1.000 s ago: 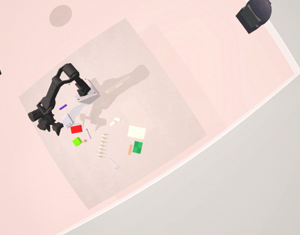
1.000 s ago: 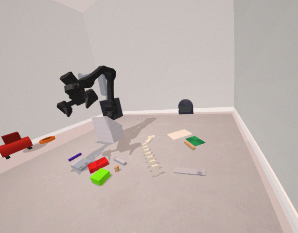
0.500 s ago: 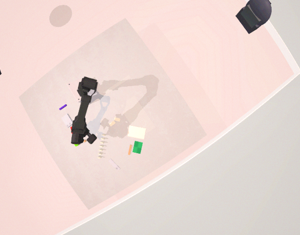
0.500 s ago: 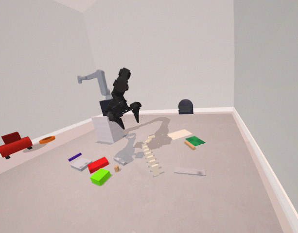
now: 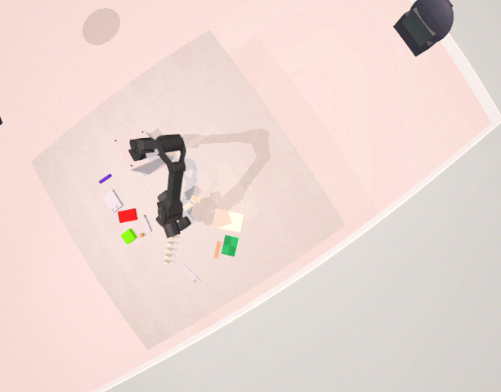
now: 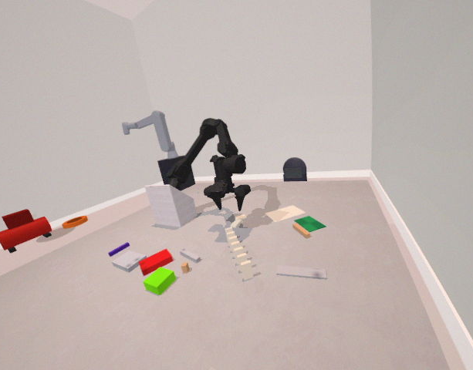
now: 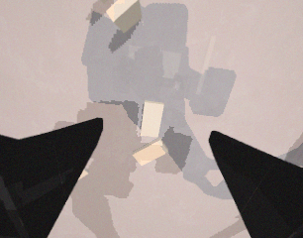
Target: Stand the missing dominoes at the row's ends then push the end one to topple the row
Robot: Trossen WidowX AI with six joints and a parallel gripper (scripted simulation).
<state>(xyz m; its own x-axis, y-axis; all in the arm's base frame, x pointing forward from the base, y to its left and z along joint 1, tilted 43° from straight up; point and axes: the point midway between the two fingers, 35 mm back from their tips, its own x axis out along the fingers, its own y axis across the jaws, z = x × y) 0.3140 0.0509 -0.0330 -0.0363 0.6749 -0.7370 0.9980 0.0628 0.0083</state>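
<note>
One end effector (image 5: pixel 177 228) (image 6: pixel 229 210) (image 7: pixel 157 129), mine to drive: fingers spread wide, grasping nothing, pointing down at the centre of the exterior frame. One row of standing dominoes (image 5: pixel 167 249) (image 6: pixel 239 249): lower centre of that frame, on the surface (image 5: pixel 157 304) (image 6: pixel 228 326) (image 7: pixel 260 30). Two loose dominoes (image 5: pixel 188 206) (image 6: pixel 237 223) (image 7: pixel 151 119): flat, near the row's far end; I see them mid-frame by wrist camera. One red block (image 5: pixel 127 216) (image 6: pixel 156 261), one lime-green block (image 5: pixel 128 236) (image 6: pixel 159 280): lower left, exterior frame.
</note>
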